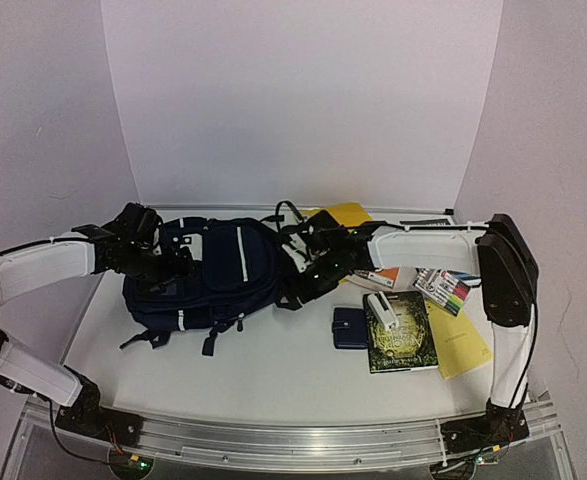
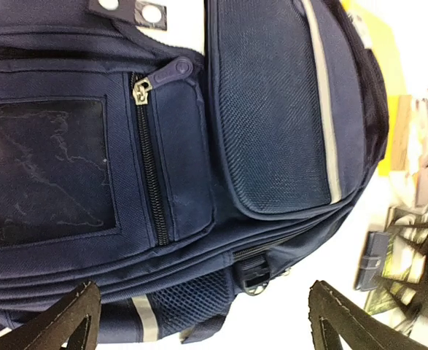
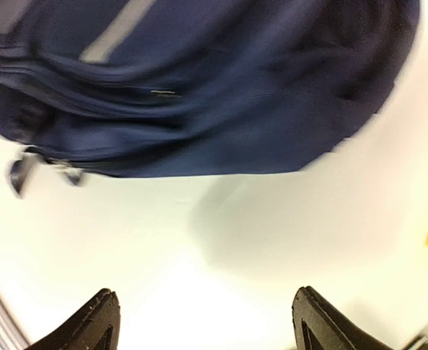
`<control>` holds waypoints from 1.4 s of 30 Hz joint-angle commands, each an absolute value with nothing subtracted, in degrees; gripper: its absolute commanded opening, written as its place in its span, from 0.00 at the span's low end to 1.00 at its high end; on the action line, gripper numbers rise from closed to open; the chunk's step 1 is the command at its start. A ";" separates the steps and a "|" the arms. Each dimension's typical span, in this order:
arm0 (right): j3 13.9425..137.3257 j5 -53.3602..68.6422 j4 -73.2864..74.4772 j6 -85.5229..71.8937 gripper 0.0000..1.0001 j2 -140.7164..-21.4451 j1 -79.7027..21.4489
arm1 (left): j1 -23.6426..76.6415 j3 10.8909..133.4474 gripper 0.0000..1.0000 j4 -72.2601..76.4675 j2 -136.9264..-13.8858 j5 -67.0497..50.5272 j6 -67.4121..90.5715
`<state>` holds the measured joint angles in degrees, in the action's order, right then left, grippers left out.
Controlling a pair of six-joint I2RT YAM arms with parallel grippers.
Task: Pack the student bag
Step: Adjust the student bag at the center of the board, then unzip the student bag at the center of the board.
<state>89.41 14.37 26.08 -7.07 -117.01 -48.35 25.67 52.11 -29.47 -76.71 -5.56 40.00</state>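
1. the student bag [image 1: 213, 275] lies on its back on the left-centre of the table [image 1: 273, 370], front pockets facing up, its top toward the right.
2. your left gripper [image 2: 203, 317] hangs over the bag's front with its jaws spread wide and nothing between them; in its wrist view the front-pocket zipper pull [image 2: 166, 74] sits at the closed end of its track.
3. your right gripper [image 3: 203, 321] is released too, jaws apart over bare table just beside the bag's right end (that wrist view is blurred, so finer detail is lost).
4. everything to be packed lies outside the bag, to the right: a navy wallet [image 1: 349, 327], a green-covered book [image 1: 401, 333], a marker pack [image 1: 443, 290] and yellow paper [image 1: 463, 350].
5. so you're at the opening step, by my reading: no pocket seen here is unzipped and nothing has gone in.
6. next, you'll likely need one gripper to pinch a zipper pull and draw it along its track while the other pins the fabric, since a soft bag will slide or bunch if pulled unbraced.
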 commanded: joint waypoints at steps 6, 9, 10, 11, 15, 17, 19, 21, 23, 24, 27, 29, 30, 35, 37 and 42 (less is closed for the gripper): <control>93.10 -0.90 13.45 -18.21 0.78 -122.46 -61.52 | 25.65 52.12 1.00 -32.20 -73.16 -0.66 45.66; 94.67 -4.39 12.14 -19.65 0.75 -124.95 -63.62 | 25.75 51.45 1.00 -32.65 -71.56 1.35 46.41; 95.24 -5.56 12.02 -20.24 0.74 -125.79 -63.99 | 25.74 51.35 1.00 -33.02 -71.04 1.79 46.49; 96.02 -6.22 11.97 -20.94 0.74 -126.88 -64.37 | 25.74 51.27 1.00 -33.41 -70.64 2.15 46.58; 100.46 -8.54 12.72 -24.08 0.71 -132.05 -64.79 | 25.76 50.84 1.00 -33.89 -70.10 2.55 46.49; 102.63 -10.34 13.99 -24.82 0.68 -134.24 -64.91 | 25.84 50.64 1.00 -33.63 -70.18 2.42 46.34; 104.21 -12.77 14.79 -25.20 0.65 -136.13 -64.89 | 25.97 50.64 1.00 -33.24 -70.40 2.29 46.20; 105.59 -14.85 15.50 -25.56 0.61 -137.47 -64.91 | 26.19 50.79 1.00 -33.03 -70.77 2.29 45.82; 106.33 -15.64 15.86 -25.83 0.57 -138.28 -64.92 | 26.47 50.99 1.00 -32.79 -71.26 2.48 45.22; 106.71 -15.61 16.02 -25.83 0.55 -138.78 -64.94 | 26.57 51.11 1.00 -32.74 -71.52 2.62 44.78; 107.05 -14.71 16.41 -25.74 0.42 -138.97 -64.87 | 26.99 51.82 1.00 -33.23 -72.38 3.38 43.32; 105.74 -13.32 16.40 -25.28 0.34 -137.63 -64.76 | 27.10 52.42 1.00 -34.31 -72.58 3.65 41.88; 105.00 -12.15 16.40 -24.72 0.30 -136.75 -64.66 | 27.15 52.60 1.00 -34.66 -72.43 3.36 40.50; 101.98 -4.37 16.41 -21.11 0.07 -132.40 -63.45 | 27.19 52.47 1.00 -35.83 -68.05 1.70 32.49; 100.82 -0.94 16.38 -19.69 0.00 -131.20 -62.65 | 27.16 52.53 1.00 -36.42 -66.47 0.88 28.95; 99.39 9.64 16.39 -18.20 0.00 -130.19 -59.82 | 27.19 52.48 0.99 -38.71 -65.59 0.18 20.32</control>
<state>100.82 -0.15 15.70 -20.21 -134.21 -62.12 26.98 50.78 -36.21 -66.87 1.00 29.82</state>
